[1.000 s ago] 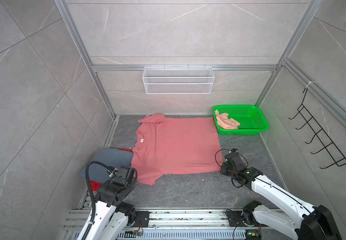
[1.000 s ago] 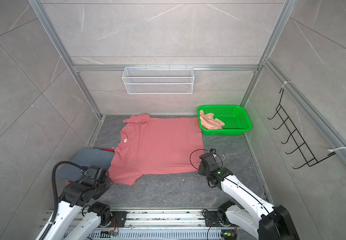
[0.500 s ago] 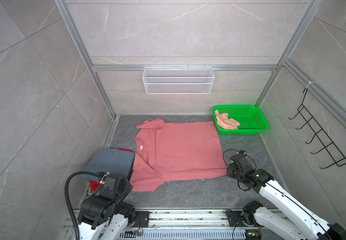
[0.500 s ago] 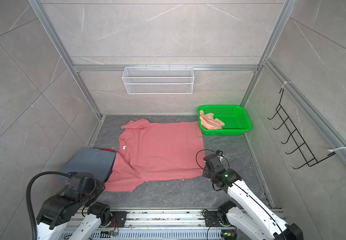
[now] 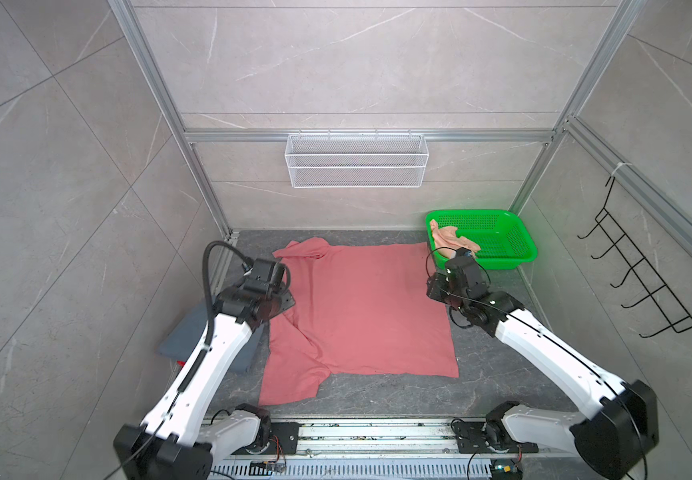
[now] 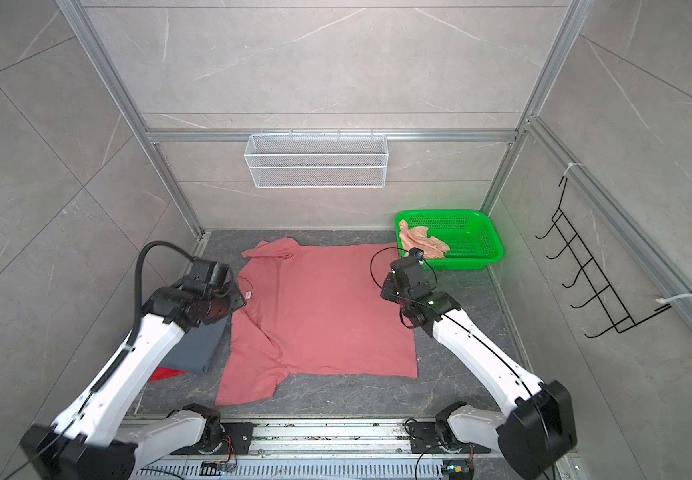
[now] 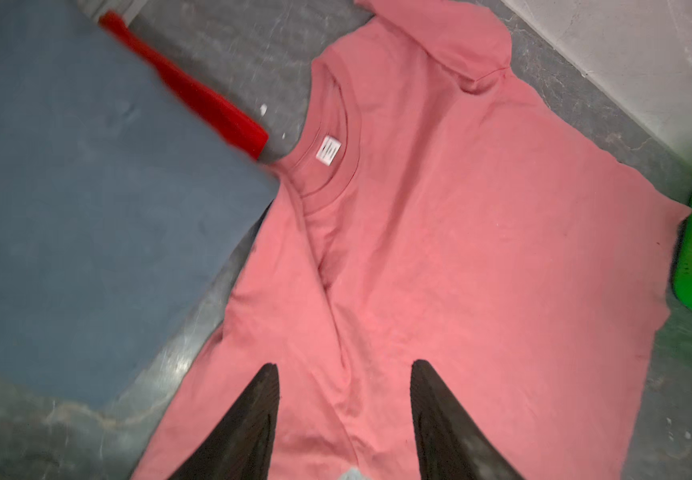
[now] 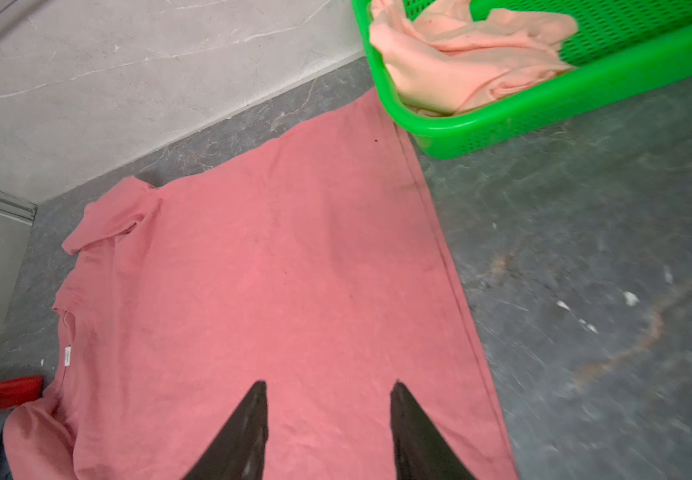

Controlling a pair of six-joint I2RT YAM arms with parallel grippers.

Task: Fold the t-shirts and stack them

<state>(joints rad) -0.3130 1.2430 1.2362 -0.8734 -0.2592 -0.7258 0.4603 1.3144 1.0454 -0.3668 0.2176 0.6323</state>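
1. Coral shirt (image 5: 360,316): lies spread on the bench (image 5: 377,395), centre, in both top views. The collar is at 9 o'clock and the hem at 3 o'clock. The sleeve at 11 o'clock is bunched. The sleeve at 7 o'clock lies flat. A crease runs from the collar toward the 7 o'clock sleeve.

2. Grey shirt (image 6: 198,349): folded flat at 8 o'clock, just beside the coral shirt's collar. The left arm covers part of it.

3. Red shirt (image 6: 165,373): lies under the grey shirt. Only strips show, at the grey shirt's 7 o'clock edge and its far edge.

4. Peach shirt (image 5: 448,241): crumpled inside the basket (image 5: 502,259), against its 9 o'clock wall. The basket stands at 2 o'clock, its corner touching the coral shirt's hem.

5. Left claw (image 7: 344,363): released. The jaws stand apart and grasp nothing. It hangs above the coral shirt's 9 o'clock edge, near the collar.

6. Right claw (image 8: 328,382): released. The jaws stand apart and grasp nothing. It hangs above the coral shirt's 3 o'clock edge, just inside the hem.
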